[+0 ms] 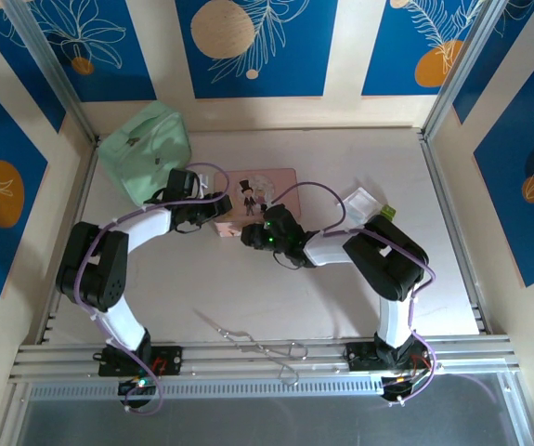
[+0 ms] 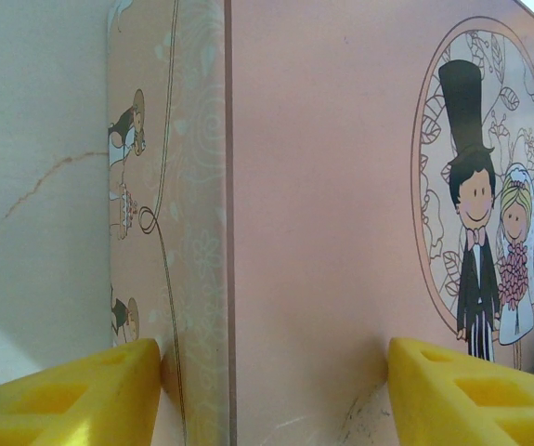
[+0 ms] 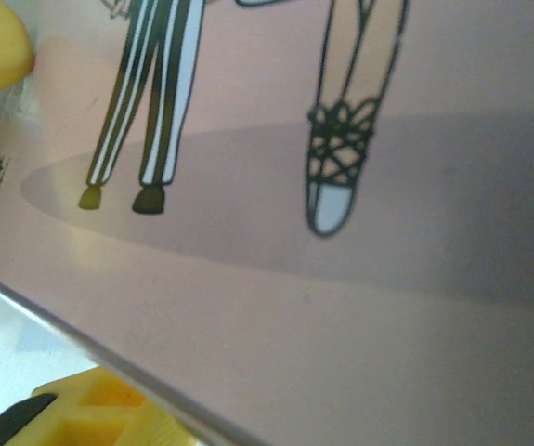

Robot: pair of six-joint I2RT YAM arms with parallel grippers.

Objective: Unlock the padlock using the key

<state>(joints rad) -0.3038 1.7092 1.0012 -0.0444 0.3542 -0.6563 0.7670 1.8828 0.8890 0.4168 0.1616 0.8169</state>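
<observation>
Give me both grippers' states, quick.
Left gripper: part open, astride the tin corner, it seems.
Right gripper: straddles the tin edge; grip cannot be told.

One pink rectangular tin (image 1: 262,190) with a cartoon bride and groom on its lid. One pale green soft fabric pouch (image 1: 144,151), behind and to the left of the tin. One flat white packet with a green edge (image 1: 364,203), to the right of the tin. One long thin bent-wire metal tool (image 1: 257,344), well in front of the tin. Two black-and-white robot arms, each with one yellow-fingered gripper: the left gripper (image 1: 213,218) at the tin's left edge and the right gripper (image 1: 248,234) at its near edge.
</observation>
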